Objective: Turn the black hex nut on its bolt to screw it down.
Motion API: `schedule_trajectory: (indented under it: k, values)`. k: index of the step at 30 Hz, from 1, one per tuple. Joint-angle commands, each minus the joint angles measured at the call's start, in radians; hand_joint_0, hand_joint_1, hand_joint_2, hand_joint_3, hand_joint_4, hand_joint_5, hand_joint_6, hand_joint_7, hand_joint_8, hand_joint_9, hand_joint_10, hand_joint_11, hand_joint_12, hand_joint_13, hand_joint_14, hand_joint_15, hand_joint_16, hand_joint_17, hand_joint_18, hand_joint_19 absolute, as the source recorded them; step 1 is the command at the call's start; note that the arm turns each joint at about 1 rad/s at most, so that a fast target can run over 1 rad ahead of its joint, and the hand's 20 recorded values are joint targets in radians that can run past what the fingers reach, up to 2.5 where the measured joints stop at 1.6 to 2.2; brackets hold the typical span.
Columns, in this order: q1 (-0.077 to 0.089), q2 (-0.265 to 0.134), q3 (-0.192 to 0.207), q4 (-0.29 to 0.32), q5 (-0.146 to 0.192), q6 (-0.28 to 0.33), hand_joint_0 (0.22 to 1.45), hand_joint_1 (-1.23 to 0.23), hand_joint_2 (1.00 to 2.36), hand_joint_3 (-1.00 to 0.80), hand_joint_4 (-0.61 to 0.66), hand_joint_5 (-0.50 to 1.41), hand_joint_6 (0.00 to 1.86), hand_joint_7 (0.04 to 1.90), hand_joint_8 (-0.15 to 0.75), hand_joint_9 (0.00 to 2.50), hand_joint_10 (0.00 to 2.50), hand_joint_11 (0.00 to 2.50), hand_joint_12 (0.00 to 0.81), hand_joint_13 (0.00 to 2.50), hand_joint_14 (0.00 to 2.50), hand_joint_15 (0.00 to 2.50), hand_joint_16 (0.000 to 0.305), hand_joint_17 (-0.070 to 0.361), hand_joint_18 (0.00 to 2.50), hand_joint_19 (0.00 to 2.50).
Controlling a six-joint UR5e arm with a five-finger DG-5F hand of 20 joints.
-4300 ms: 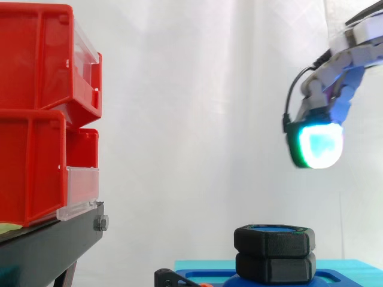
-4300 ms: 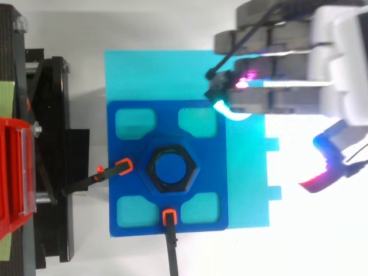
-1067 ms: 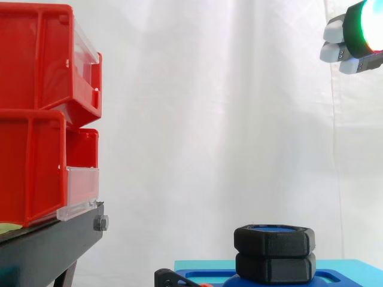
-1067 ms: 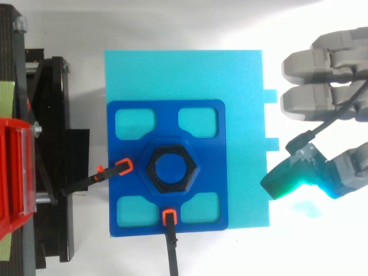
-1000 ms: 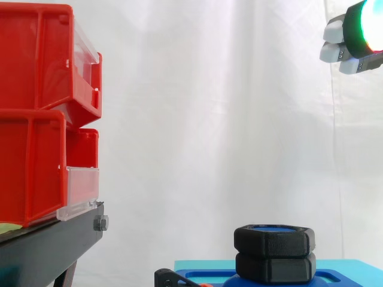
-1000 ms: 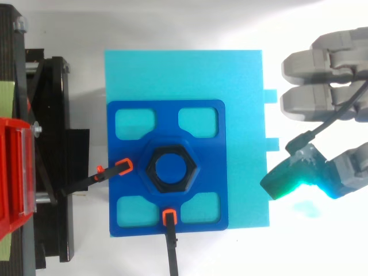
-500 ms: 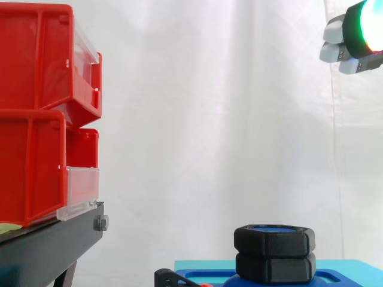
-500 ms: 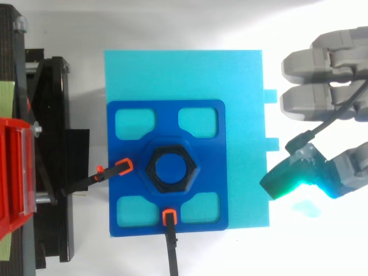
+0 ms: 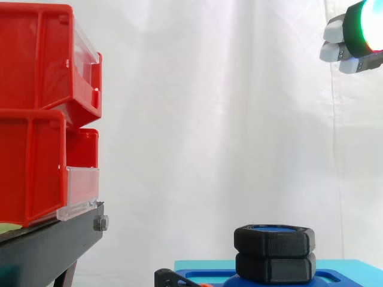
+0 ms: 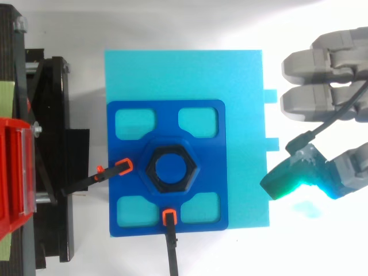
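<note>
Hand point(image 10: 307, 100) parked high, well apart from work, fingers loosely spread, holding nothing. Black nut point(image 9: 274, 240) sits at top of bolt point(image 10: 171, 171), centre of blue plate point(image 10: 167, 122). Clamps point(image 10: 122, 167) likely pin plate against turning.

Nut point(image 9: 274, 240) on bolt point(image 10: 171, 168); hand point(image 10: 322, 100) well apart, rightward.

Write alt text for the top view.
A black hex nut sits on its blue bolt at the centre of a dark blue fixture on a cyan plate. The robot hand hovers open beside the plate's right edge, touching nothing.
</note>
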Motion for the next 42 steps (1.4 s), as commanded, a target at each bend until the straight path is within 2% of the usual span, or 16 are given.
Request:
schedule_trajectory:
  k: [1, 5, 8, 12, 14, 18, 21, 24, 27, 42]
  values:
    - [0.0, -0.001, -0.001, 0.0, 0.0, 0.0, 0.43, -0.16, 1.0, -0.5, 0.03, -0.3, 0.5, 0.53, 0.159, 0.0, 0.0, 0.0, 0.349, 0.0, 0.0, 0.0, 0.06, 0.135, 0.0, 0.1]
    - [0.0, 0.0, 0.0, 0.0, 0.0, 0.0, 0.43, -0.17, 1.0, -0.5, 0.04, -0.3, 0.5, 0.58, 0.16, 0.0, 0.0, 0.0, 0.346, 0.0, 0.0, 0.0, 0.06, 0.134, 0.0, 0.1]
    - [0.0, -0.001, -0.001, 0.0, 0.0, 0.0, 0.43, -0.18, 1.0, -0.5, 0.04, -0.3, 0.5, 0.52, 0.163, 0.0, 0.0, 0.0, 0.346, 0.0, 0.0, 0.0, 0.059, 0.133, 0.0, 0.09]
    - [0.0, -0.001, -0.001, 0.0, 0.0, 0.0, 0.44, -0.22, 1.0, -0.5, 0.04, -0.3, 0.5, 0.56, 0.165, 0.0, 0.0, 0.0, 0.345, 0.0, 0.0, 0.0, 0.059, 0.132, 0.0, 0.09]
    - [0.0, 0.0, 0.0, 0.0, 0.0, 0.0, 0.44, -0.24, 1.0, -0.5, 0.04, -0.3, 0.5, 0.5, 0.173, 0.0, 0.0, 0.0, 0.345, 0.0, 0.0, 0.0, 0.059, 0.132, 0.0, 0.09]
    - [0.0, -0.001, -0.001, 0.0, 0.0, 0.0, 0.44, -0.25, 1.0, -0.5, 0.04, -0.3, 0.5, 0.57, 0.17, 0.0, 0.0, 0.0, 0.343, 0.0, 0.0, 0.0, 0.058, 0.131, 0.0, 0.09]
    - [0.0, 0.0, -0.001, 0.0, 0.0, 0.0, 0.44, -0.26, 1.0, -0.5, 0.04, -0.3, 0.5, 0.5, 0.176, 0.0, 0.0, 0.0, 0.346, 0.0, 0.0, 0.0, 0.058, 0.131, 0.0, 0.09]
    - [0.0, 0.0, -0.001, 0.0, 0.0, 0.0, 0.44, -0.29, 1.0, -0.5, 0.05, -0.3, 0.5, 0.56, 0.174, 0.0, 0.0, 0.0, 0.343, 0.0, 0.0, 0.0, 0.058, 0.13, 0.0, 0.1]
    - [0.0, 0.0, 0.0, 0.0, 0.0, 0.0, 0.44, -0.36, 1.0, -0.5, 0.05, -0.28, 0.5, 0.5, 0.189, 0.0, 0.0, 0.0, 0.347, 0.07, 0.0, 0.0, 0.057, 0.128, 0.01, 0.04]
    - [0.002, -0.001, -0.001, 0.0, 0.0, 0.0, 0.44, -0.39, 1.0, -0.5, 0.05, -0.28, 0.5, 0.5, 0.188, 0.0, 0.0, 0.0, 0.343, 0.1, 0.0, 0.0, 0.055, 0.124, 0.08, 0.06]
